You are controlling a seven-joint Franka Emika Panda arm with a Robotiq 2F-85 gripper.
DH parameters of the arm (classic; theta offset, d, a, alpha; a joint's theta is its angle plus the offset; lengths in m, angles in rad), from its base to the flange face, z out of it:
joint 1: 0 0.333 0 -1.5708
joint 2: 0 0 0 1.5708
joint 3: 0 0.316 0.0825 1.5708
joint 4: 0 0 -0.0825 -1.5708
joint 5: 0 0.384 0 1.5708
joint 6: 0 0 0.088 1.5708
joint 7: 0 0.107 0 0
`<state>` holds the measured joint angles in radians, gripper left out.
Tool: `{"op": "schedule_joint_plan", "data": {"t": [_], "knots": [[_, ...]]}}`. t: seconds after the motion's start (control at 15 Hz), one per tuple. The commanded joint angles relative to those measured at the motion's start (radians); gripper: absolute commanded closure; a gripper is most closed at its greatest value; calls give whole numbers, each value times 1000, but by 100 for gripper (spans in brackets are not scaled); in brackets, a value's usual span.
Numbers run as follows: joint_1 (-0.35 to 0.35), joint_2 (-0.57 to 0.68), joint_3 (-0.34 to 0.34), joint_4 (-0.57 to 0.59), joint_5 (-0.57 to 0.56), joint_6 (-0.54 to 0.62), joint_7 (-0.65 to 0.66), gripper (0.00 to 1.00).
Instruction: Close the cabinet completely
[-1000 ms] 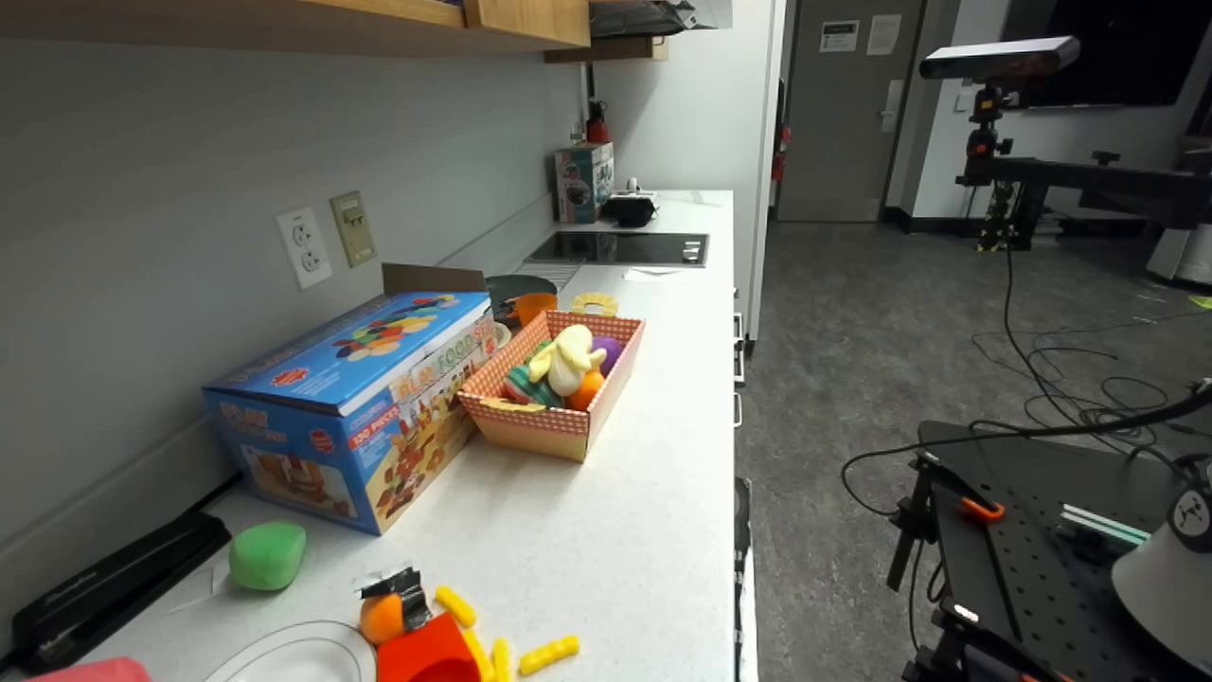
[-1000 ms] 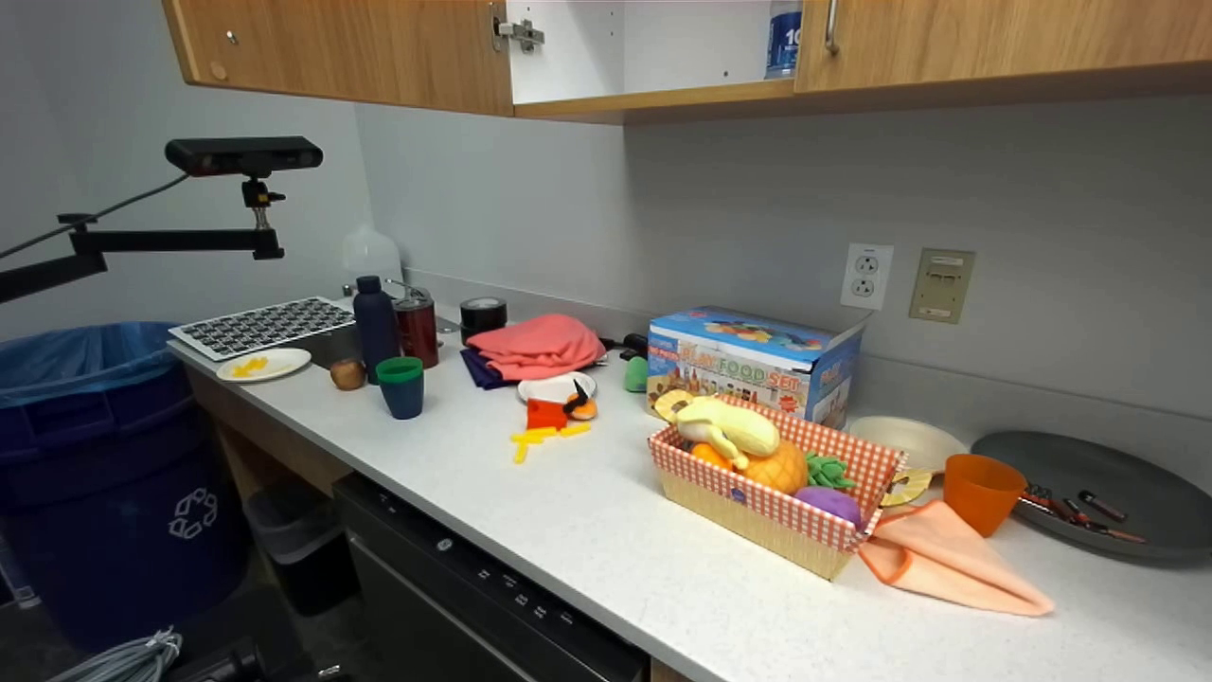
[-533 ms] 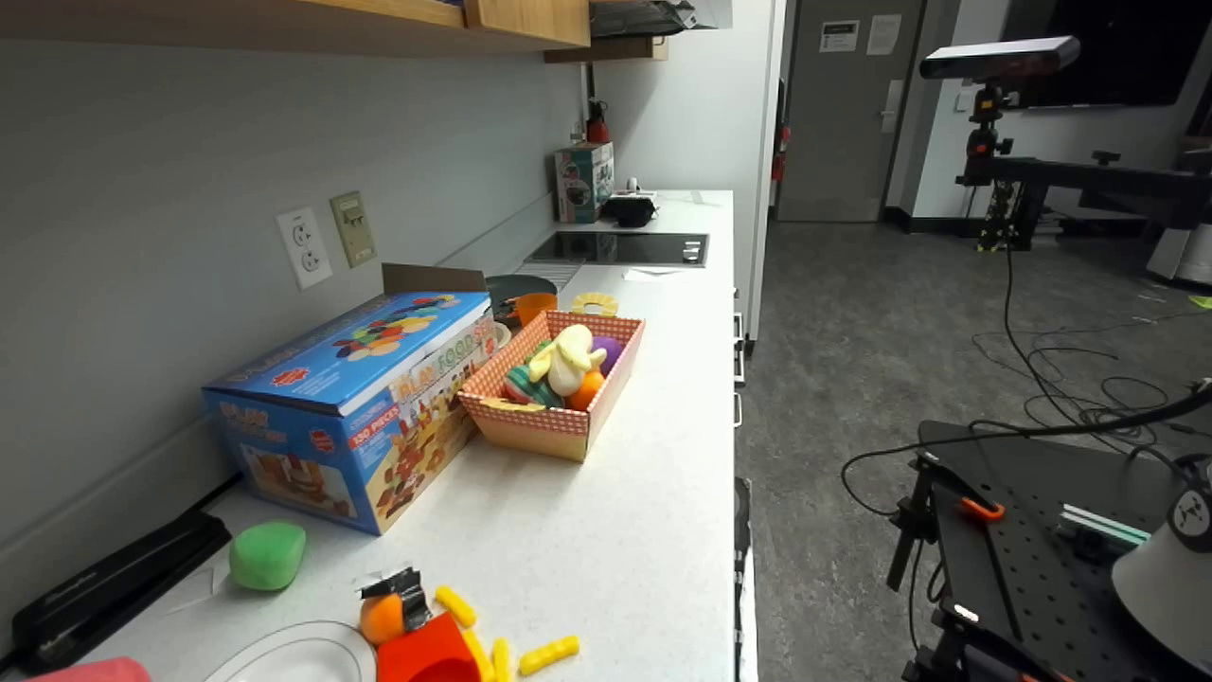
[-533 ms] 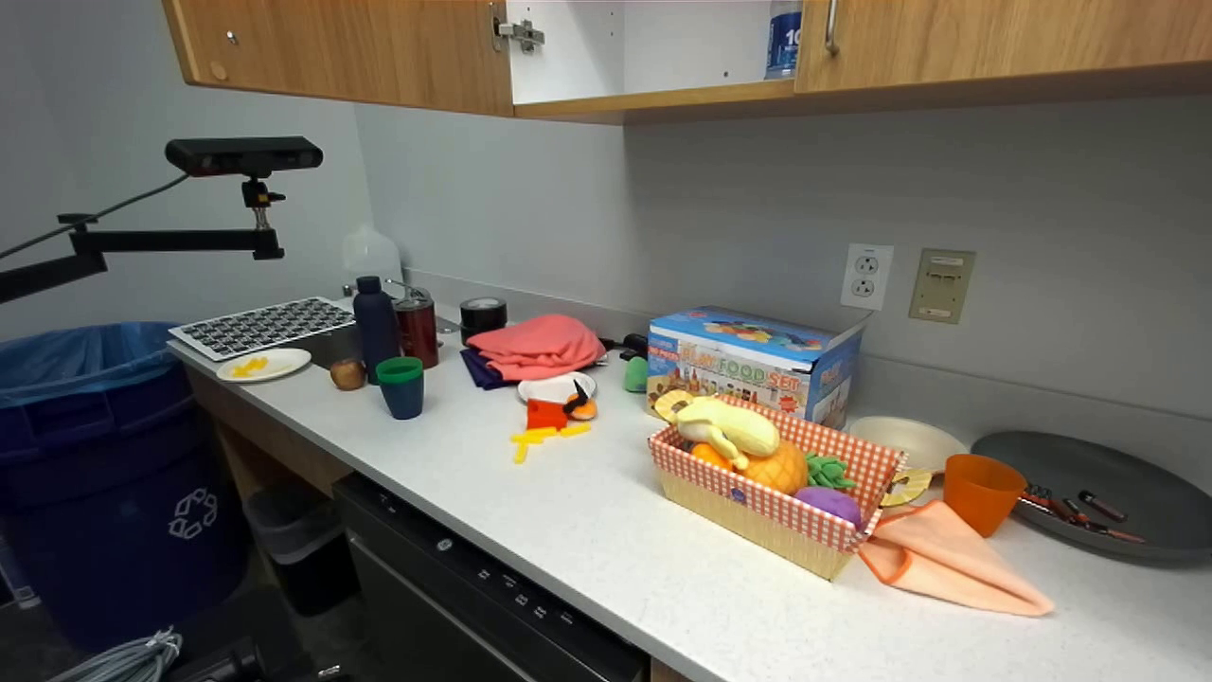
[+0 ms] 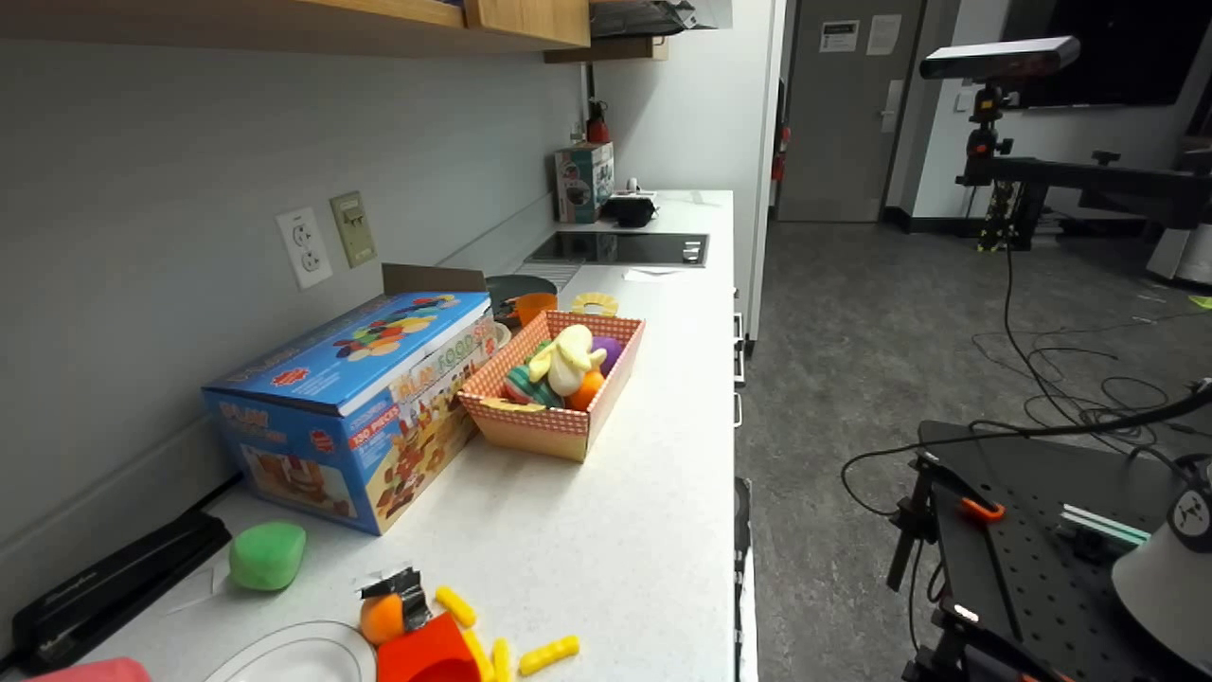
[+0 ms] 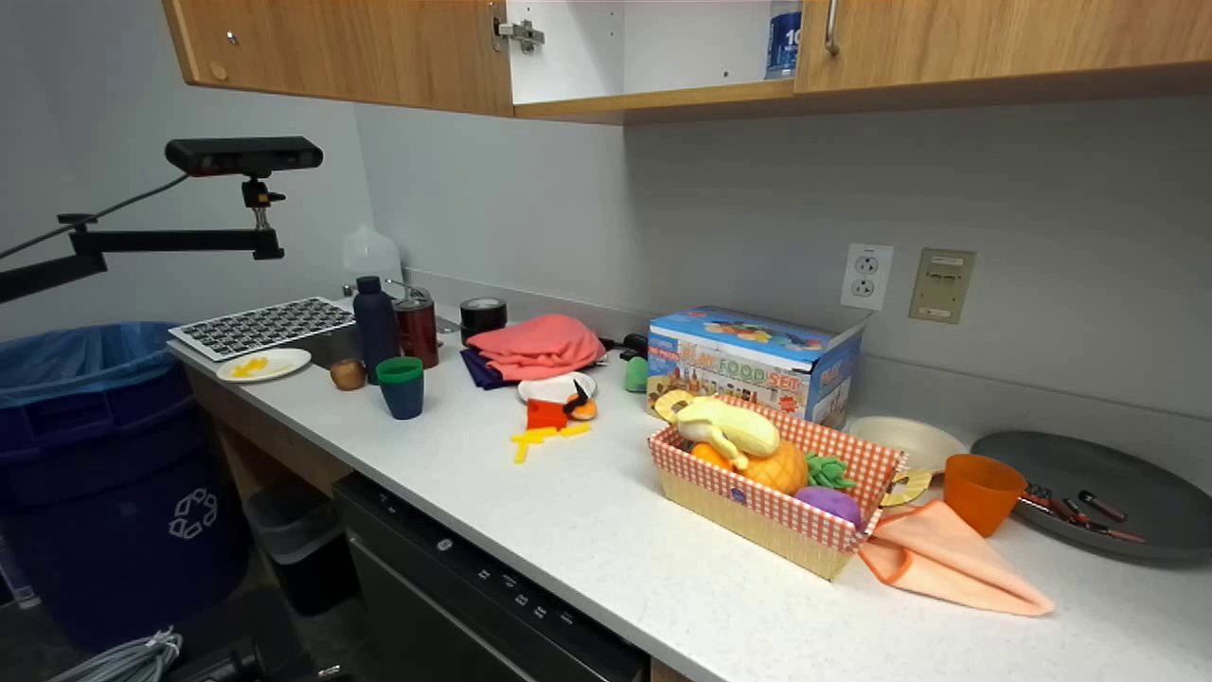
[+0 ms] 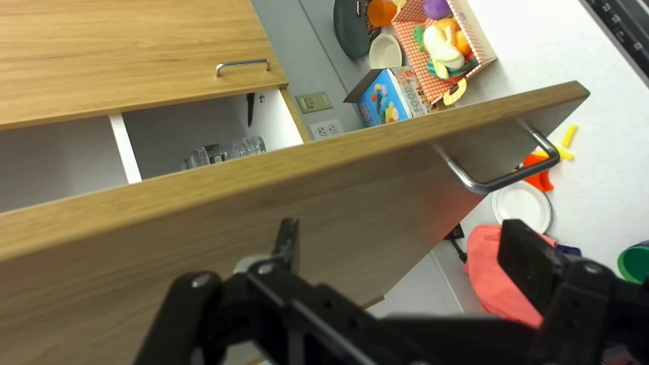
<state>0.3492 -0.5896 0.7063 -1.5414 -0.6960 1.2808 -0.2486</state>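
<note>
door point(image 6: 350, 52) unmoved, end effector point(image 7: 400, 235) gapes wide before it, contact unclear.

Bottle point(image 6: 783, 43) in cabinet point(image 6: 568, 57), basket point(image 6: 748, 516) beside box point(image 6: 748, 365)

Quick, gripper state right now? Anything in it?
Gripper: open, jaws wide apart, holding nothing; the cabinet door handle is not in its grasp.
</note>
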Motion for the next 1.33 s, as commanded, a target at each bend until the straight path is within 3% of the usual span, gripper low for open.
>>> {"op": "schedule_joint_plan", "data": {"t": [0.0,0.47,0.87,1.27], "knots": [[9,10,1,7,-9,-9,5,0],[34,0,-14,-35,-104,56,-91,0],[29,10,-4,-22,-91,1,-81,0],[0,25,30,10,-77,-134,-11,0]]}}
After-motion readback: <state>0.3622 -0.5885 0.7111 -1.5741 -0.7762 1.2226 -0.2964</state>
